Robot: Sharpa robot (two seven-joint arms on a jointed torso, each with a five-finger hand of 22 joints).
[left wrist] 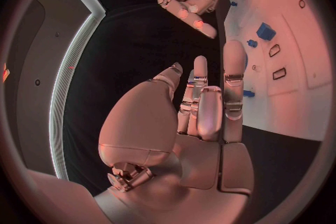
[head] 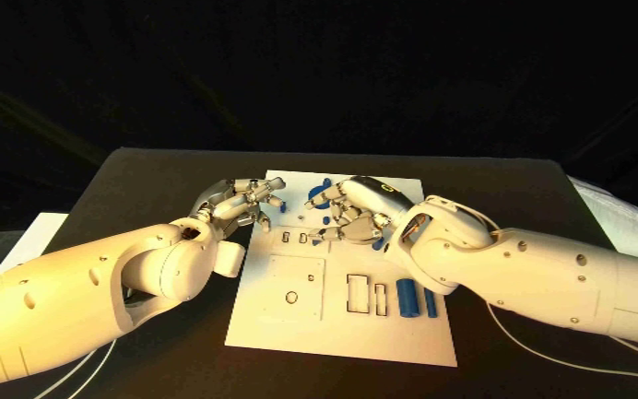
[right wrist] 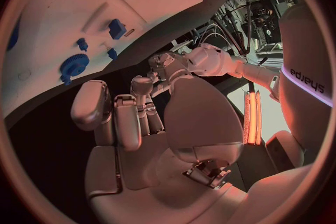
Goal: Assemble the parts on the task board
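The white task board (head: 286, 321) lies in the middle of the black table. My left hand (head: 240, 204) hovers at the board's far left edge, fingers stretched out and holding nothing (left wrist: 203, 117). My right hand (head: 352, 210) is over the board's far middle, palm down, with nothing between its fingers (right wrist: 129, 117). A blue gear-like part (head: 321, 195) sits just beyond the right hand and also appears as the blue gear (right wrist: 70, 65) in the right wrist view. Two blue bar-shaped parts (head: 406, 299) lie side by side near the board's right edge. Small blue pieces (left wrist: 266, 31) stand on the board.
Empty rectangular slots (head: 359, 293) and an oval hole (head: 291, 297) are cut in the board's near half. Bare black table (head: 147, 187) surrounds the board. A white cable (head: 532, 334) trails under the right arm.
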